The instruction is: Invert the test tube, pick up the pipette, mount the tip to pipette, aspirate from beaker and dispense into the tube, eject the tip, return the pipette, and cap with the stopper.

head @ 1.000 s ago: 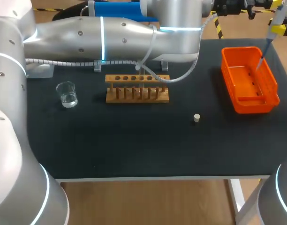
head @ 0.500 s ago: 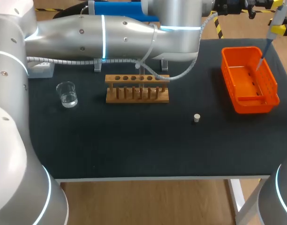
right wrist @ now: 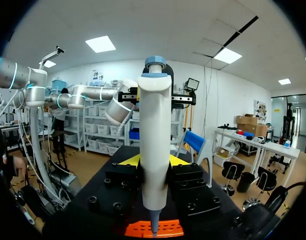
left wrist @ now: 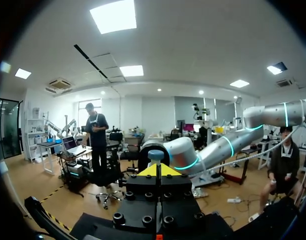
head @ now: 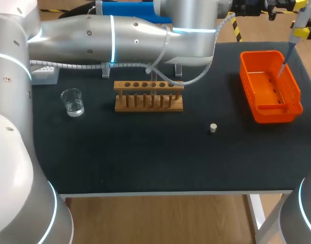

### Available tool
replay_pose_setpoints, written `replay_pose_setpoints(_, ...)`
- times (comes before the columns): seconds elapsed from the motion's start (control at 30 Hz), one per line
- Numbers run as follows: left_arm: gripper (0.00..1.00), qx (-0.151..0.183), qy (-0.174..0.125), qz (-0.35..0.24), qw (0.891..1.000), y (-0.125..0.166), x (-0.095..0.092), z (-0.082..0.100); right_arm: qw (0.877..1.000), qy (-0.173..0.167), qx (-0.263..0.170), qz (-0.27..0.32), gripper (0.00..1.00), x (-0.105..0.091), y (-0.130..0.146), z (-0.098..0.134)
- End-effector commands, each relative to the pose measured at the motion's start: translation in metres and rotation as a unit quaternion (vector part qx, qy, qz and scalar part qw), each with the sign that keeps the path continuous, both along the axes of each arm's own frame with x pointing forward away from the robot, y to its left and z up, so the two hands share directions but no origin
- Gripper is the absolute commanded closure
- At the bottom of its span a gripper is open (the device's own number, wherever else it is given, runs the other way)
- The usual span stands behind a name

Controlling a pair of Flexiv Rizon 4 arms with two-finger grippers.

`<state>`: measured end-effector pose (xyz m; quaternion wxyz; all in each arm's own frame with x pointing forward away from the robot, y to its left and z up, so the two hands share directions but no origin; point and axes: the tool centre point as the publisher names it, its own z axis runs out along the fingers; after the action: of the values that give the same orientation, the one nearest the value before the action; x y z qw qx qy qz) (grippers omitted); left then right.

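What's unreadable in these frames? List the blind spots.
Left gripper: hidden behind the left arm in the head view; wrist view shows it shut.
Test tube: not made out; arm and cable cover the space behind the rack.
Right gripper: partly past the head view's right edge; a yellow finger shows on the pipette.
Pipette's lower end: too thin to tell if a tip is on.
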<state>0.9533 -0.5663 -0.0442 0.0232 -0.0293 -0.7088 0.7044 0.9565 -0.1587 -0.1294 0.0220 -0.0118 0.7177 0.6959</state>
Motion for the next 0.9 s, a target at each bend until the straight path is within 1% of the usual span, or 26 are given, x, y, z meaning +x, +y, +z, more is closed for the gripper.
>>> replay_pose_setpoints(0.03, 1.00, 0.002, 0.002, -0.004, 1.000, -0.002, 0.003, -0.004, 1.000, 0.000, -0.001, -0.001, 1.00, -0.001, 0.001, 0.003)
replay_pose_setpoints(0.5, 1.00, 0.003, 0.008, -0.009, 1.000, -0.004, 0.003, -0.010, 1.000, 0.000, -0.001, -0.001, 1.00, -0.001, 0.001, 0.003)
replay_pose_setpoints(0.9, 1.00, 0.009, 0.015, -0.012, 1.000, -0.003, 0.003, -0.019, 1.000, 0.000, -0.001, -0.001, 1.00, -0.001, 0.001, 0.003)
